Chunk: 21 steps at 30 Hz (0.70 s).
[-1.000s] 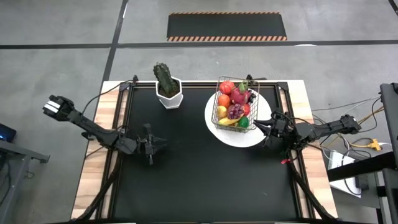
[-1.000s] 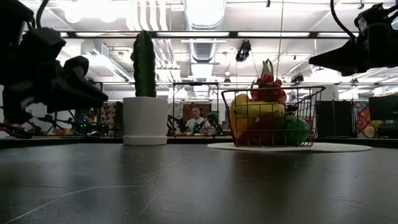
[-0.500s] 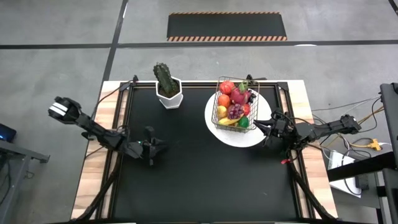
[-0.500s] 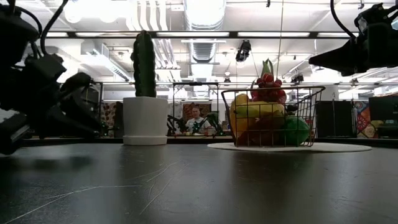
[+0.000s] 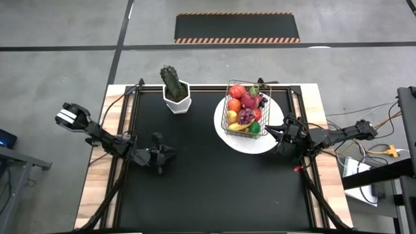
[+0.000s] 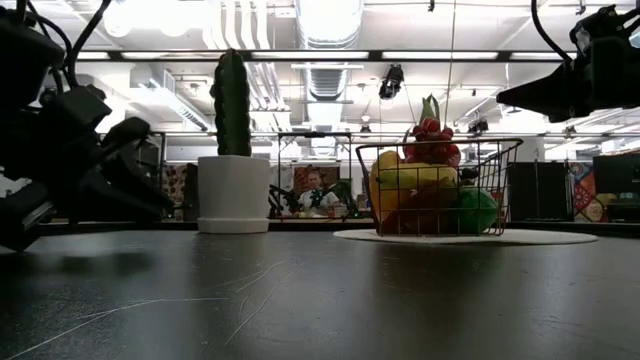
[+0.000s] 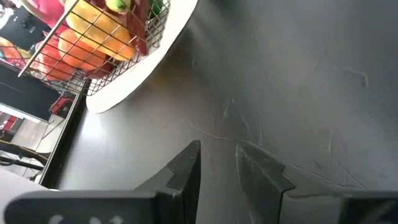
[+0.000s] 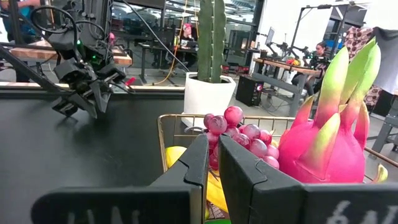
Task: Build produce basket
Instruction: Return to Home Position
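Note:
The wire basket (image 5: 227, 112) stands on a round white plate (image 5: 257, 142) at the table's far right. It holds the produce: a pink dragon fruit (image 8: 323, 140), purple grapes (image 8: 239, 132), a yellow banana (image 6: 415, 178), a green fruit (image 6: 478, 210) and orange and red fruits (image 5: 236, 94). My left gripper (image 5: 169, 152) is low over the black mat at the table's left, pointing right, empty, with a narrow gap between its fingers (image 7: 186, 171). My right gripper (image 5: 275, 133) hangs above the plate's right edge, shut and empty, pointing at the basket.
A green cactus in a white pot (image 5: 175, 91) stands at the far edge, left of the plate. The black mat (image 5: 208, 188) spreads between the two arms and toward the near edge. People and desks show in the room beyond the table.
My left gripper has gone down toward the mat and a little toward the table's right. My right arm, the basket and the produce have kept still.

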{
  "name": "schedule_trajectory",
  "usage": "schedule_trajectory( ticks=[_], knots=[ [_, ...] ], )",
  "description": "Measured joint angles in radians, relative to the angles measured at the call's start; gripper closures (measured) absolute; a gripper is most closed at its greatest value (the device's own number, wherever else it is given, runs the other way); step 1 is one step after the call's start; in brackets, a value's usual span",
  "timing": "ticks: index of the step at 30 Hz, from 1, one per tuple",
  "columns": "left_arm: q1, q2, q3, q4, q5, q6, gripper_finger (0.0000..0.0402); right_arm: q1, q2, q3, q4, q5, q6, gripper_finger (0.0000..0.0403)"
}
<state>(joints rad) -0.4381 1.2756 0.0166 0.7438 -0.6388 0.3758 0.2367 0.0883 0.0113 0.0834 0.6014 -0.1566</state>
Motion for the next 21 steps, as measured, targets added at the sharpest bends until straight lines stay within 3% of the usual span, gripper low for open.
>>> schedule_trajectory(
  ticks=[21],
  knots=[
    [0.0, 0.006, 0.021, 0.061, -0.001, -0.001, 0.0316, 0.0, 0.0, 0.0, 0.0, 0.0, 0.0, 0.0376]
  ],
)
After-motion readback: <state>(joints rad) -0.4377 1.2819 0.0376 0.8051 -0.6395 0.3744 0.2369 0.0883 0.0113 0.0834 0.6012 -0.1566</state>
